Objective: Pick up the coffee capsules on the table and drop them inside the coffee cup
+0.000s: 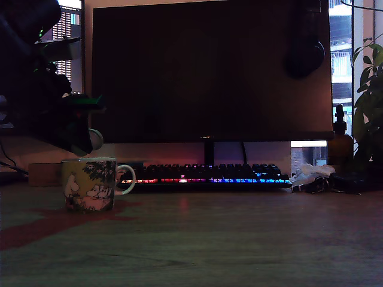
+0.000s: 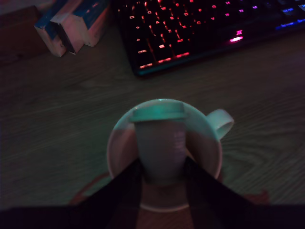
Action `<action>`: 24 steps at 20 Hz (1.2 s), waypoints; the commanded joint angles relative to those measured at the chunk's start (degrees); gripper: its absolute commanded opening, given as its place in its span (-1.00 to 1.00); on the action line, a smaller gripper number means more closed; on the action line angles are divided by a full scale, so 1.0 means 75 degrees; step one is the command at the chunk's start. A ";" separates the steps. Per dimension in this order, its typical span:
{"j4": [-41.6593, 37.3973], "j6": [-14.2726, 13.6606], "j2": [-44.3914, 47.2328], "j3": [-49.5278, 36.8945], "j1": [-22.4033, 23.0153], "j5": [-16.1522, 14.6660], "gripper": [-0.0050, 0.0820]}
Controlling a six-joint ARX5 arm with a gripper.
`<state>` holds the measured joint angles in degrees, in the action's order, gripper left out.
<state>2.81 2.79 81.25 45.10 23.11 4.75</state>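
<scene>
On the dim table, my gripper clamps one coffee capsule above the coffee cup; I should centre it, then release.

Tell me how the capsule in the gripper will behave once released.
The capsule looks like light, stiff plastic, so it should drop straight into the mug below. Its tapered body probably tips over on landing. The gripper holds its narrow end, possibly slippery.
</scene>
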 commanded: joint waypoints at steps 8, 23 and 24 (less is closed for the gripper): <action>-0.0041 -0.0035 0.0131 0.0000 -0.0017 -0.0009 -0.59; -0.0079 -0.0236 0.0117 0.0003 -0.0017 -0.0035 0.17; -0.0055 -0.0239 0.0096 0.0003 -0.0017 -0.0035 -0.03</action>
<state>2.63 1.28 81.25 45.10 23.11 4.56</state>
